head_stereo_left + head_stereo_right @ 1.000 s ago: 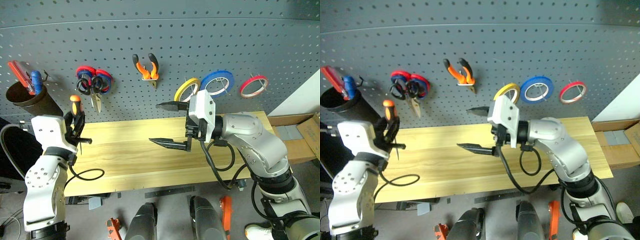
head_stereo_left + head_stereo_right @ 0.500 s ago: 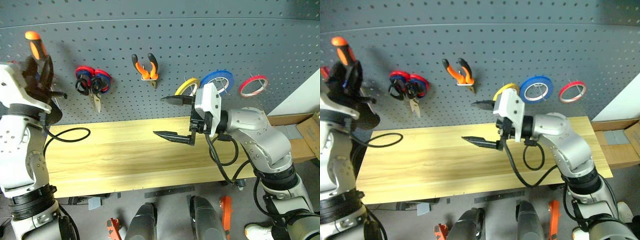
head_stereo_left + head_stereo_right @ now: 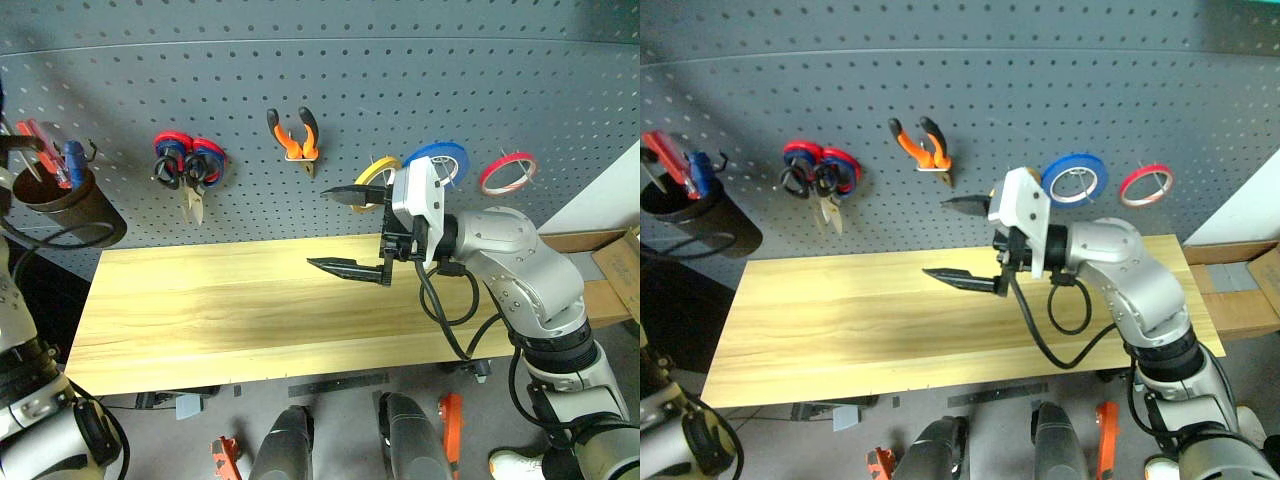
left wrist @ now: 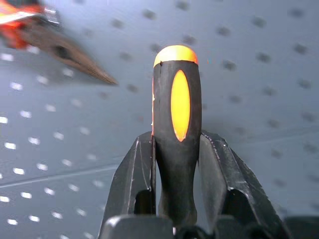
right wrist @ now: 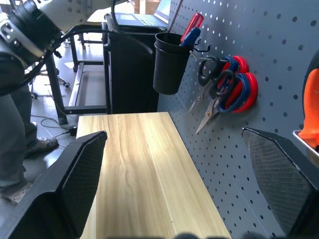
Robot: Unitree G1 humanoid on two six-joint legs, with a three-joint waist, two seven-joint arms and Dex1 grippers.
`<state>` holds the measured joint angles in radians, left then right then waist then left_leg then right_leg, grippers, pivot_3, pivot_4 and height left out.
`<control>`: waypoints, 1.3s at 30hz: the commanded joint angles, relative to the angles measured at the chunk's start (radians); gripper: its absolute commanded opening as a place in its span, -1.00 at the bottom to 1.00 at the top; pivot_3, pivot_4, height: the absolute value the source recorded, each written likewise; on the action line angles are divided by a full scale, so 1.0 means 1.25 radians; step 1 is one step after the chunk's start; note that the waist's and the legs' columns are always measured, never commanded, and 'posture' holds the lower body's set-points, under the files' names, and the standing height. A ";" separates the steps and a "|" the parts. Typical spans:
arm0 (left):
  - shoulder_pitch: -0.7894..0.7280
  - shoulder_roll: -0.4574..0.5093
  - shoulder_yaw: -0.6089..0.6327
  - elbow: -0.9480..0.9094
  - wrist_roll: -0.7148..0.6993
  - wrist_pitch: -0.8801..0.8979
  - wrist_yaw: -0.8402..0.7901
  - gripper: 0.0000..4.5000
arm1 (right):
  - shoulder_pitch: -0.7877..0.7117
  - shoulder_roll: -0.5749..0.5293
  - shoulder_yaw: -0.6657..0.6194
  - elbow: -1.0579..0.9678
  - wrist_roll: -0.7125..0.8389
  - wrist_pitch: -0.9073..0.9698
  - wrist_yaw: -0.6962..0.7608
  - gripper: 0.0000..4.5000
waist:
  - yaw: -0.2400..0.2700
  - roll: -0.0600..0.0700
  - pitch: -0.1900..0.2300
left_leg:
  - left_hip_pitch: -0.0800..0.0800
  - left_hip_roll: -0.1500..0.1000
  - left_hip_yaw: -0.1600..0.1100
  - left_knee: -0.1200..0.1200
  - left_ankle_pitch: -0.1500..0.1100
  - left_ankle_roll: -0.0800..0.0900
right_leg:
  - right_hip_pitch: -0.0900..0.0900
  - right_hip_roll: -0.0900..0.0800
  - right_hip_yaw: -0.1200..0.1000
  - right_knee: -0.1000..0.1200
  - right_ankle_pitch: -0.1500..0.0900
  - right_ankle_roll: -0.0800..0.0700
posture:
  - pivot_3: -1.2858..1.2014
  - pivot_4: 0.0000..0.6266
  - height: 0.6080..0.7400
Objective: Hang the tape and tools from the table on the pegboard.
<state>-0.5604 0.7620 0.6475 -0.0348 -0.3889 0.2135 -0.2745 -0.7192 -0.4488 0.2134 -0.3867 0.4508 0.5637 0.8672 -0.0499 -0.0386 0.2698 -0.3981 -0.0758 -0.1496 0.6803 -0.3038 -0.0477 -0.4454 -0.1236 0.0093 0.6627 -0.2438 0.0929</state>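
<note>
Left wrist view: your left gripper is clamped on the orange-and-black handle of the screwdriver, held upright before the grey pegboard. No writing is legible on the handle.

Head views: your right gripper hovers above the wooden table with its two black fingers wide apart and nothing between them. On the pegboard hang, from your left, a dark cup of red and blue tools, two pairs of scissors, the orange-handled pliers, a yellow tape roll, a blue tape roll and the thin red tape ring. No labels can be read.
</note>
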 commanded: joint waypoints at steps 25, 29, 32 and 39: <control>0.101 -0.098 0.014 0.064 0.036 -0.187 0.060 0.58 | 0.003 -0.006 -0.014 -0.017 -0.011 -0.034 -0.005 1.00 | -0.006 -0.005 -0.011 | 0.000 0.000 0.000 0.001 0.000 0.000 | 0.000 0.000 0.000 0.001 0.000 0.000 | 0.01 -0.40 1.00; 0.065 -0.102 0.009 0.034 0.026 -0.189 0.091 0.99 | 0.004 -0.011 -0.019 -0.007 -0.012 -0.043 -0.001 1.00 | -0.006 -0.006 -0.017 | 0.000 0.000 0.000 0.001 0.000 0.000 | 0.000 0.000 0.000 0.001 0.000 0.000 | 0.02 -0.43 1.00; 0.003 -0.097 -0.008 0.002 0.017 -0.177 0.124 0.99 | 0.004 -0.015 -0.032 0.003 -0.011 -0.052 0.000 1.00 | -0.005 -0.009 -0.024 | 0.000 0.000 0.000 0.001 0.000 0.000 | 0.000 0.000 0.000 0.001 0.000 0.000 | 0.02 -0.45 1.00; -0.038 -0.074 -0.242 -0.143 0.032 -0.089 -0.017 0.99 | 0.016 -0.015 -0.078 0.003 0.008 -0.062 -0.011 1.00 | -0.003 -0.008 -0.042 | 0.001 0.000 0.000 0.002 0.000 0.000 | 0.002 -0.001 0.000 0.000 0.001 0.001 | 0.01 -0.49 1.00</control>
<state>-0.6177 0.6497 0.4324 -0.1306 -0.3536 0.0856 -0.2256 -0.7081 -0.4619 0.1564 -0.3579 0.4468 0.5097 0.8622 -0.0533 -0.0483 0.2173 -0.3966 -0.0765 -0.1497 0.6824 -0.3038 -0.0477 -0.4420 -0.1245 0.0090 0.6623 -0.2425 0.0941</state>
